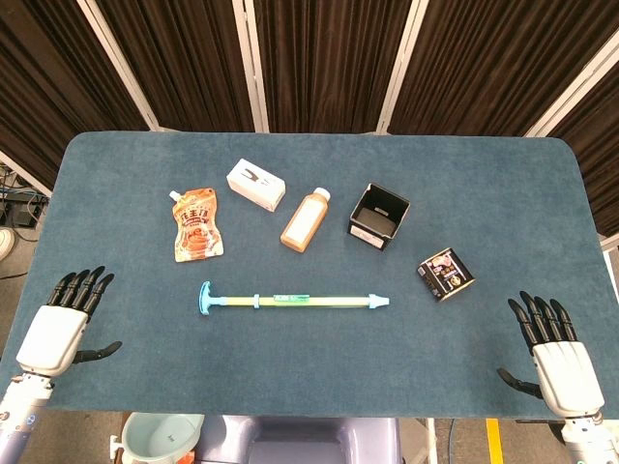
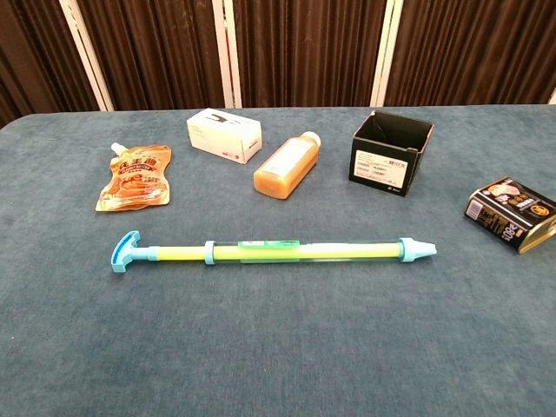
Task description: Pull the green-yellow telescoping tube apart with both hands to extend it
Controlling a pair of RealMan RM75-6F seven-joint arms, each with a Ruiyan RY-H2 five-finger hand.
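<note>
The green-yellow telescoping tube (image 1: 295, 301) lies flat across the middle of the blue table, with a blue T-handle at its left end and a light blue tip at its right end. In the chest view the tube (image 2: 269, 251) spans most of the width. My left hand (image 1: 66, 321) hovers near the front left edge, fingers spread, holding nothing. Near the front right edge my right hand (image 1: 553, 351) is likewise spread and empty. Both hands are well apart from the tube. Neither hand shows in the chest view.
Behind the tube lie an orange pouch (image 1: 196, 224), a white box (image 1: 256, 184), an orange juice bottle (image 1: 306, 218), an open black box (image 1: 379, 216) and a small dark tin (image 1: 445, 275). Dark curtains hang behind the table (image 1: 503, 174).
</note>
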